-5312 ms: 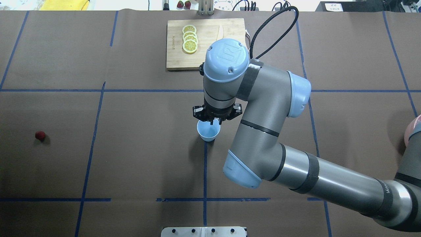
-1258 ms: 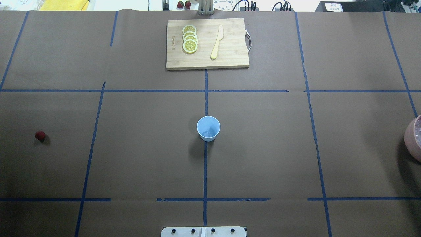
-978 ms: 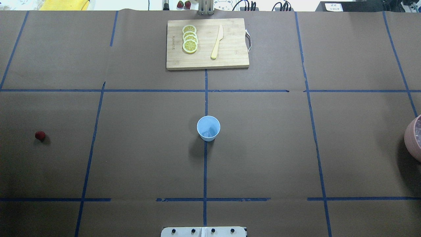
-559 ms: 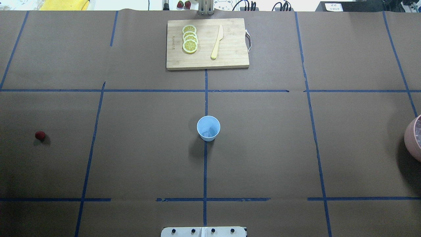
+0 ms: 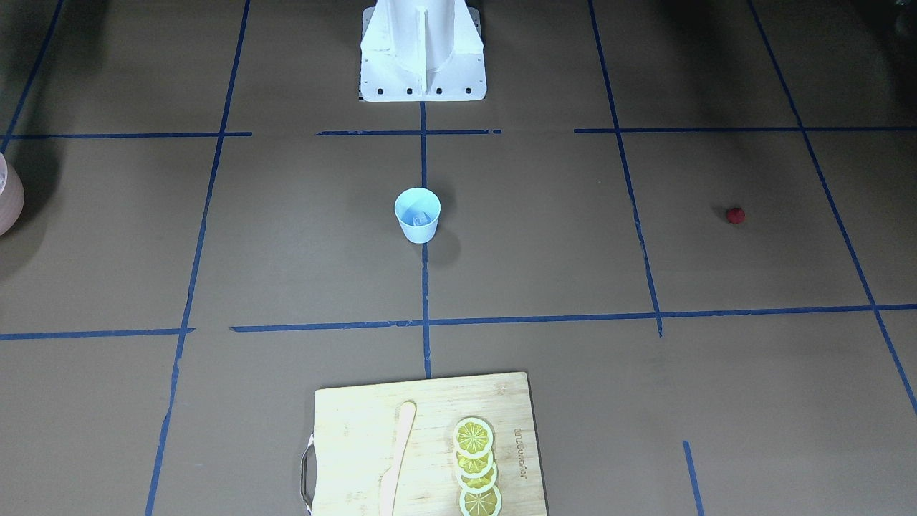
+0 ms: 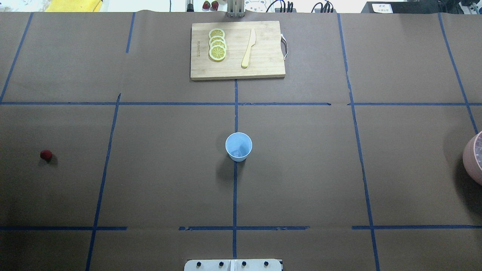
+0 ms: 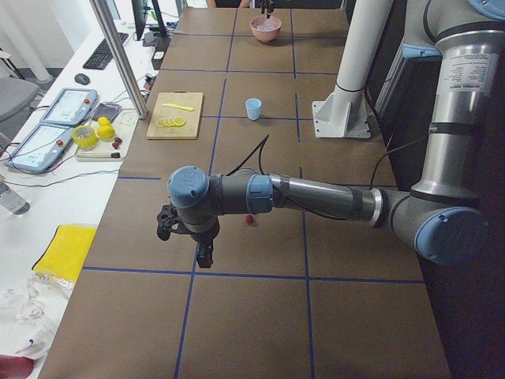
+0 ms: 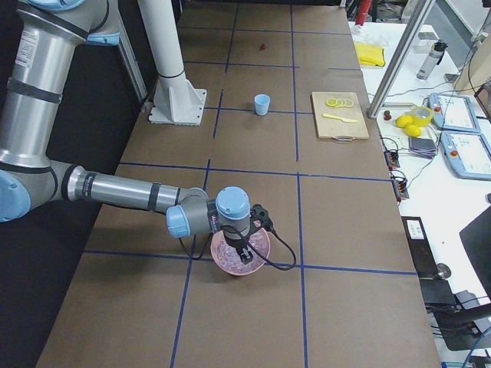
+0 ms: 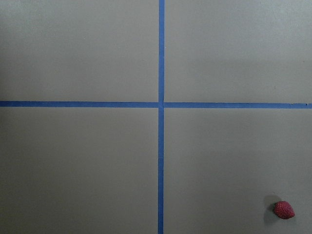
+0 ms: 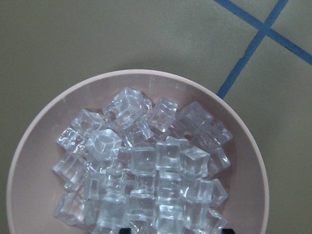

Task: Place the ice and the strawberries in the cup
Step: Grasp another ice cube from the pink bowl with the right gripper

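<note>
Change: the right arm (image 8: 115, 192) is no longer being seen over the light-blue cup (image 6: 238, 146); the right hand (image 8: 245, 250) is now being held above the pink bowl (image 10: 41, 126) of ice cubes (image 10: 146, 165).
Cup: it is standing upright in the middle of the table (image 6: 301, 180), with ice (image 6: 237, 153) lying at its bottom.
Fruit: the strawberry (image 6: 46, 154) is still lying on the table, well apart from the cup, near the left hand (image 7: 203, 257).
Hands: whether the fingers are being spread or pressed together cannot be told for either.
Meaning: more ice is probably being fetched; the strawberry is not yet being handled.
</note>
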Action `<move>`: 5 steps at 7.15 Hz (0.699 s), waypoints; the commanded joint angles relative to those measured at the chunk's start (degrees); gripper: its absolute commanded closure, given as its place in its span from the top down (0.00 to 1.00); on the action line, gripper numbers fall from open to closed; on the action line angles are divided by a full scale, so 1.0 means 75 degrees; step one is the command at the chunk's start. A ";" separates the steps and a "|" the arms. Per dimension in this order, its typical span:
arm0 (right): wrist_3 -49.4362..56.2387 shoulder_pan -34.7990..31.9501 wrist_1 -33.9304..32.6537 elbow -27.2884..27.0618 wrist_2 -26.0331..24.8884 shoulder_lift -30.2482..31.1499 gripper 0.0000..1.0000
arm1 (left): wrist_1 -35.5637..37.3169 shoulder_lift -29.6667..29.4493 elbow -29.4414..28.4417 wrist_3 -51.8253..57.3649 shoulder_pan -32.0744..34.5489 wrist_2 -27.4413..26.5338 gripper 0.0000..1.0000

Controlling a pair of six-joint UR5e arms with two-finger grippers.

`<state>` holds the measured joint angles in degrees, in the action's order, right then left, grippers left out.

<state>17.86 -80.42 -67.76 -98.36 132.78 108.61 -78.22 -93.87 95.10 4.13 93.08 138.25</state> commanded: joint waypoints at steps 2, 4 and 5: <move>0.0056 0.0000 -0.0001 0.0177 -0.0008 -0.0068 0.66 | 0.0000 0.0012 0.0000 0.0012 0.0000 0.0000 1.00; -0.0014 0.0011 -0.0001 0.0259 0.0003 -0.0196 0.65 | 0.0000 0.0012 0.0000 0.0012 0.0000 0.0000 1.00; -0.0037 0.0035 -0.0013 0.0306 0.0004 -0.0243 0.65 | 0.0000 0.0012 0.0000 0.0012 0.0000 0.0000 1.00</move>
<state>17.83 -80.28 -67.78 -96.51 132.77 107.31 -78.22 -93.78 95.10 4.22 93.08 138.25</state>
